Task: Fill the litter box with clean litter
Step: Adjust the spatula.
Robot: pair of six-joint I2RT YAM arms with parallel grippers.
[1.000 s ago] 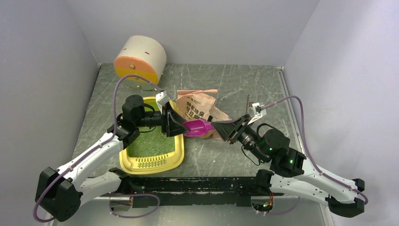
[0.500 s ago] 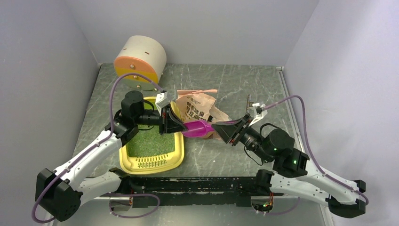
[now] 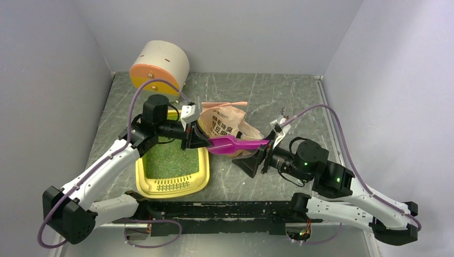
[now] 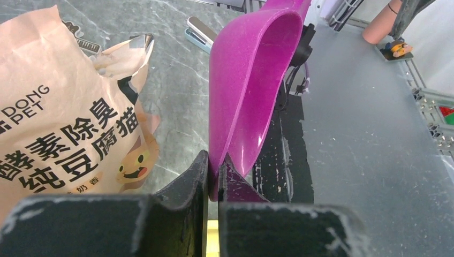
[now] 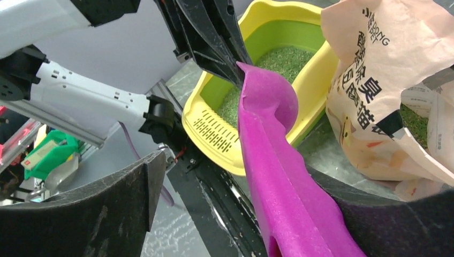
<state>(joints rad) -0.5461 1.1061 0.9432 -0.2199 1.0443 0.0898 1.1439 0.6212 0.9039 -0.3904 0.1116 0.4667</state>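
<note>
The yellow litter box (image 3: pixel 140 176) lies at the front left with green clean litter (image 3: pixel 168 160) in it. Its slotted grille (image 5: pixel 214 123) and the litter (image 5: pixel 278 59) also show in the right wrist view. A magenta scoop (image 3: pixel 230 143) hangs just right of the box, in front of the bag. My left gripper (image 3: pixel 201 140) is shut on the rim of the scoop's bowl (image 4: pixel 251 80), the jaws pinching it (image 4: pixel 214 171). My right gripper (image 3: pixel 257 155) is open around the handle (image 5: pixel 284 171). The handle lies against one finger, with a wide gap to the other (image 5: pixel 241 176).
A pink-beige printed bag (image 3: pixel 227 120) lies open behind the scoop, with green granules inside (image 5: pixel 423 118). A white cylinder with an orange end (image 3: pixel 160 67) stands at the back left. Grey walls enclose the table on three sides.
My left gripper has shut on the scoop's bowl rim. My right gripper has opened off the handle and swung lower and forward. The scoop now hangs from the left gripper.
</note>
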